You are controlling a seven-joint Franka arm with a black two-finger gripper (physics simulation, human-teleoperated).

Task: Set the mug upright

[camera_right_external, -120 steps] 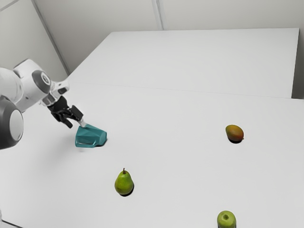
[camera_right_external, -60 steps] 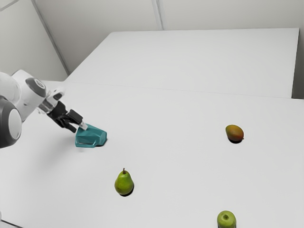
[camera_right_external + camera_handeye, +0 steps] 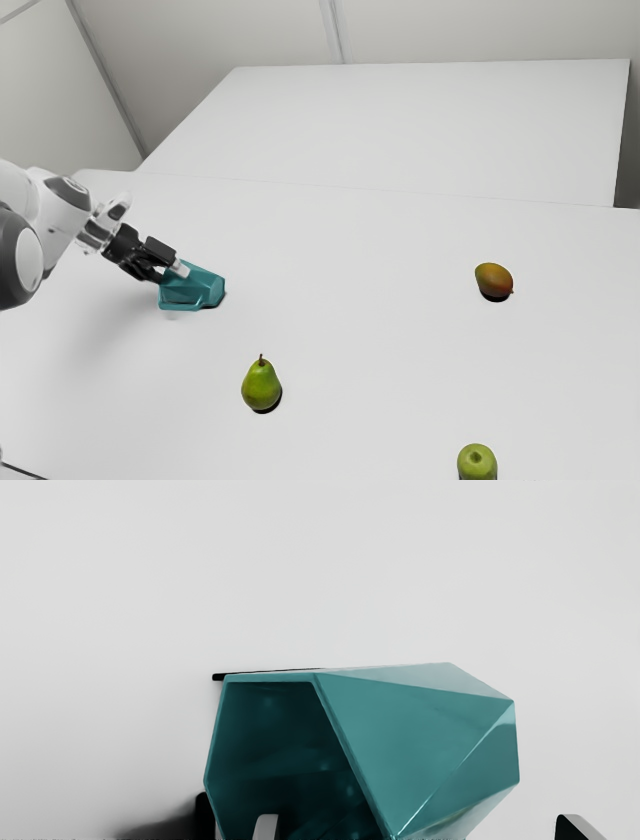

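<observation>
At the parted jaws' tips, the mug (image 3: 400,740) lies on its side.

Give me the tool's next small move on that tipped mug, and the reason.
I'd probably ease the tool slightly deeper over the mug before closing: the mug lies on its side on the table, and the fingers stand open, one tip over its mouth, the other out past its opposite end.
</observation>
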